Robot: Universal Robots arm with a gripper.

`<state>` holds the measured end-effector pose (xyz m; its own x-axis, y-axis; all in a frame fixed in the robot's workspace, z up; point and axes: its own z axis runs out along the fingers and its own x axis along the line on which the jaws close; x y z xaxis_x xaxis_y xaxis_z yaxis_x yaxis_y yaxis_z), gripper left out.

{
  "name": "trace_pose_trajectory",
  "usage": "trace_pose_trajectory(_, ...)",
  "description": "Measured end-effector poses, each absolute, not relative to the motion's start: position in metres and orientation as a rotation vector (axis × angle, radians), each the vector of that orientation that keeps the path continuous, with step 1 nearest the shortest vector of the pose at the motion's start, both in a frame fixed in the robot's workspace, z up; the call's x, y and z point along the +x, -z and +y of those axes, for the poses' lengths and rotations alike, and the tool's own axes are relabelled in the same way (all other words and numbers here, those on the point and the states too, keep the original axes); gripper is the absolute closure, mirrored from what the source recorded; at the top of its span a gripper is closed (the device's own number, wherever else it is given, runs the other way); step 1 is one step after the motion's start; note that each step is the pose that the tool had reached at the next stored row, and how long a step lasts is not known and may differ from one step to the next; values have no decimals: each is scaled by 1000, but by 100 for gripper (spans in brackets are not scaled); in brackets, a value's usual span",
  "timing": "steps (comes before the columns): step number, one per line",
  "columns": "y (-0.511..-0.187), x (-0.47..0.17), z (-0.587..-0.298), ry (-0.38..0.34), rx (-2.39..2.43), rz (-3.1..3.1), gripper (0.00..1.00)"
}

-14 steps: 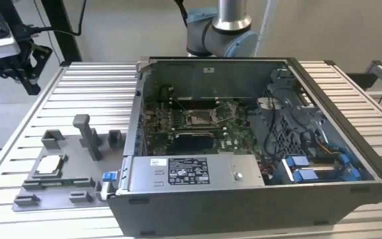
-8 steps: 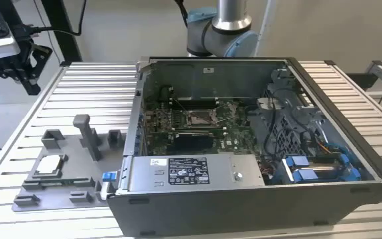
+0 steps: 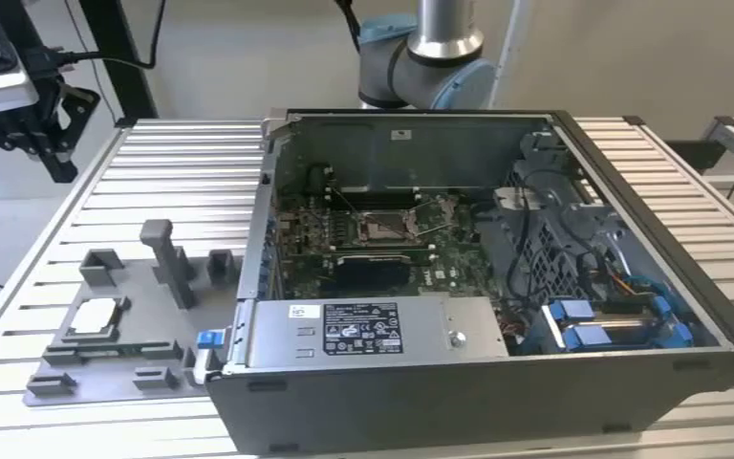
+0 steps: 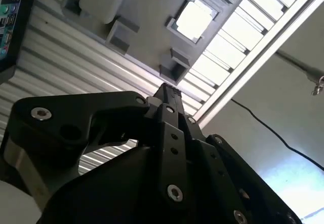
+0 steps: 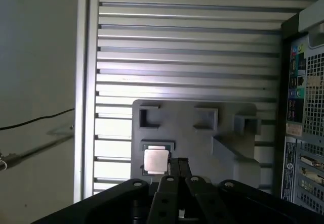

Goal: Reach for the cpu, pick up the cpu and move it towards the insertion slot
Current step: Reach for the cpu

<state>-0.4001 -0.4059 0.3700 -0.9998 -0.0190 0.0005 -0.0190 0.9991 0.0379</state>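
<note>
Closest to both wrist cameras is the claw (image 5: 178, 162) — black, matte, angular links studded with bright screw heads, tapering to two slim fingers (image 5: 174, 167) that lie pressed together with nothing between them. It is closed and empty.

The cpu (image 5: 154, 160) lies flat in a shallow square nest (image 5: 158, 145) on the grey plate (image 5: 192, 133), a pale silvery metal square glaring under the light. Nothing touches it. Being square, it has no long axis to speak of; its edges run parallel to the nest's rim and the plate's sides. In the first wrist view the fingertips line up just beside one edge of the chip, yet the plate sits far below. I judge the cpu to lie below the claw, well off to one side and well apart in height. The exterior view agrees: the claw hangs high at that view's left over the table (image 3: 188, 163), while the cpu rests low on the plate.

The plate looks like smooth plastic, with blocky posts (image 3: 160, 251) standing on it. The table is ribbed aluminium, bright along each slat. On the exterior view's right stands the open case (image 3: 495, 382), dull grey steel. Inside it, on the green board (image 3: 303, 249), is the slot (image 3: 386, 227) — a shiny metal frame around a pale field, well apart from the cpu, with the case wall between them.
</note>
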Motion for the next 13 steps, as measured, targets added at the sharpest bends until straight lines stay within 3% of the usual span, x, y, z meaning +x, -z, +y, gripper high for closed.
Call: trace_pose_trajectory(13,-367,-415,-424,60,30,-3140,100)
